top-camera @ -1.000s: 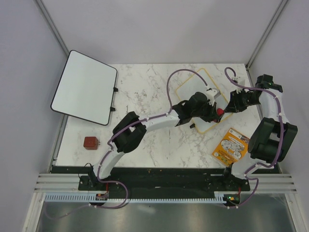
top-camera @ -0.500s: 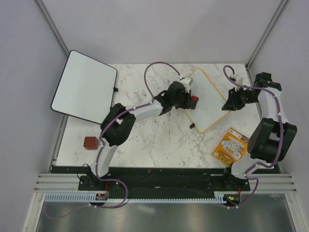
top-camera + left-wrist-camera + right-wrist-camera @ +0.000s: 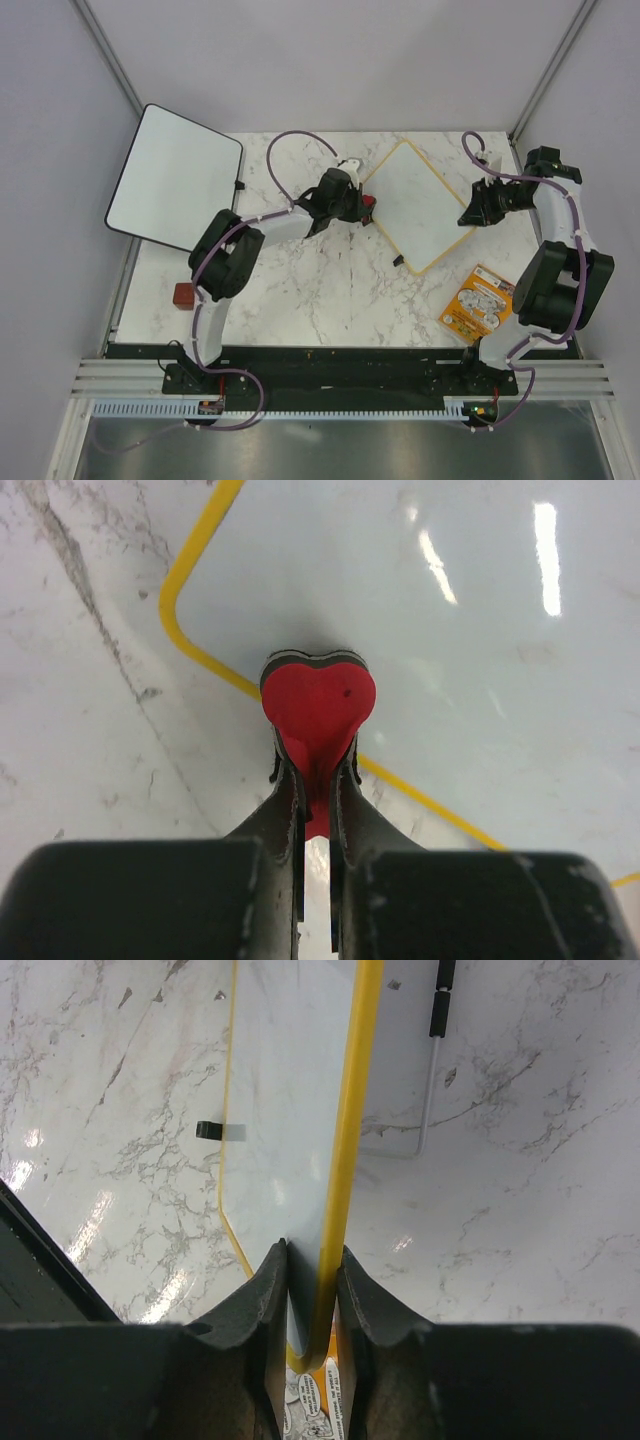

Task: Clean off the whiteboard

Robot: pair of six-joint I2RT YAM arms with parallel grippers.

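The left tool (image 3: 315,775) clamps a red eraser (image 3: 318,702) on the whiteboard (image 3: 480,630) — the right tool (image 3: 313,1260) pinches its frame.

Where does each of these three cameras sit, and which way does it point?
Top external: above and behind the arms, looking down at the marble table; both arms show.
Left wrist: on the left arm, looking along the left gripper, shut on a red heart-shaped eraser.
Right wrist: on the right arm, looking along the right gripper, shut on the edge of the whiteboard.
All three show that whiteboard.
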